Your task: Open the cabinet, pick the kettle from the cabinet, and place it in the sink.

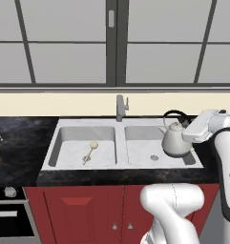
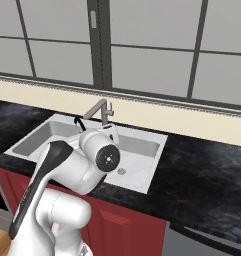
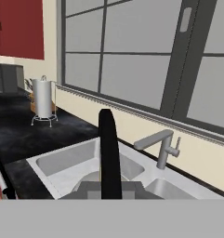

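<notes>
We see a black marbled tabletop (image 1: 21,143) with a grey double-basin sink (image 1: 121,125) set in it, faucet (image 1: 120,107) at its back edge. Kettle (image 1: 175,139) is held above the right bowl, a small brush (image 1: 90,149) in the left. Paper-towel stand (image 3: 42,101) near the tabletop's far left end.

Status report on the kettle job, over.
Fingers shut on kettle handle. Kettle over the sink's right bowl. Brush lies in left bowl, clear of it.
</notes>
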You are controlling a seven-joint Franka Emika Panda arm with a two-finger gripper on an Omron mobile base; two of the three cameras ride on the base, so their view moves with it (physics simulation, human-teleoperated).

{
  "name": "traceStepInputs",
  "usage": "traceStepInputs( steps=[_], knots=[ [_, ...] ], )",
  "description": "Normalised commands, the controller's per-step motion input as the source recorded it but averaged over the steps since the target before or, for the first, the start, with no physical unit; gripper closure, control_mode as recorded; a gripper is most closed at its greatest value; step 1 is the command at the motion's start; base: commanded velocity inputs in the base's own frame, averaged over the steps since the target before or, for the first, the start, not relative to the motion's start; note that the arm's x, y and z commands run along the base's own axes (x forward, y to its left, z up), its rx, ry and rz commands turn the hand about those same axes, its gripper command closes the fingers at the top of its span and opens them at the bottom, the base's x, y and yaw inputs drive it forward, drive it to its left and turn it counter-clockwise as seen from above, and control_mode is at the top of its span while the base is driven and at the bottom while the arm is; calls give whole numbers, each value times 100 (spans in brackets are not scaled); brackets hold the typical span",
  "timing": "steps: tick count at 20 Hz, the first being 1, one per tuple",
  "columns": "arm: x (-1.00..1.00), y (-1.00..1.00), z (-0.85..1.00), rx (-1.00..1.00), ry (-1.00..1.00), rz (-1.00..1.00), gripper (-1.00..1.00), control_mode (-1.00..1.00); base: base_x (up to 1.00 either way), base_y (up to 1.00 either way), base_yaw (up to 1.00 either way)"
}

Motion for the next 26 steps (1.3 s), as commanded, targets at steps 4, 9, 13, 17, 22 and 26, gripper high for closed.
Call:
traceStepInputs(
  steps=[4,9,13,17,22,26],
  knots=[
    [0,0,0,0,0,0,100,-100,0,0,0],
    [0,0,0,0,0,0,100,-100,0,0,0],
    [0,0,0,0,0,0,100,-100,0,0,0],
    [2,0,-1,-1,1,0,100,-100,0,0,0],
    [20,-22,-5,7,12,10,100,-100,0,0,0],
    [32,-22,-5,4,22,20,100,-100,0,0,0]
  ],
)
